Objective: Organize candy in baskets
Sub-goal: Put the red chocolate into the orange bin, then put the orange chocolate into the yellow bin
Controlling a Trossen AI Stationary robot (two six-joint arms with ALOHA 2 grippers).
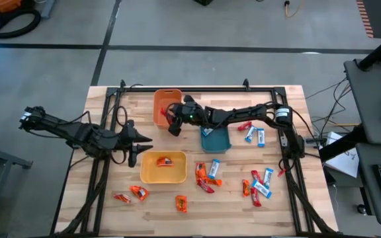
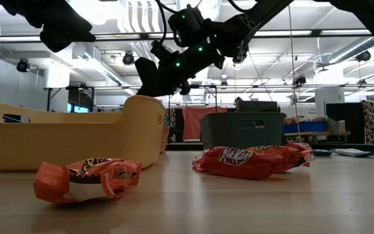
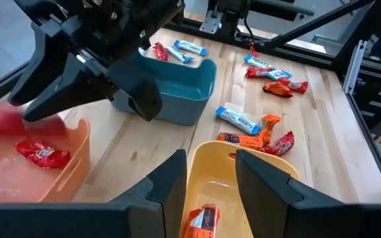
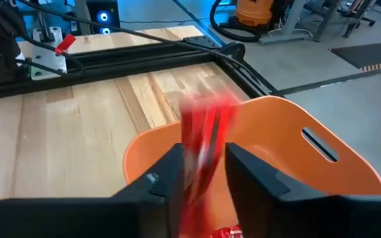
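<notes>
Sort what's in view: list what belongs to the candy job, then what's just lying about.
Job: candy, orange basket, teal basket, yellow basket, right gripper over the orange basket, left gripper waiting.
Lying about: cables, vacuum.

Orange plastic bin (image 1: 162,102) holds a red wrapped bar (image 3: 43,155); another red bar (image 4: 207,142), blurred, above it. Teal bin (image 1: 215,139) beside. Yellow bin (image 1: 164,173) holds one orange bar (image 1: 165,161). Others scattered on bench (image 1: 243,211).
</notes>
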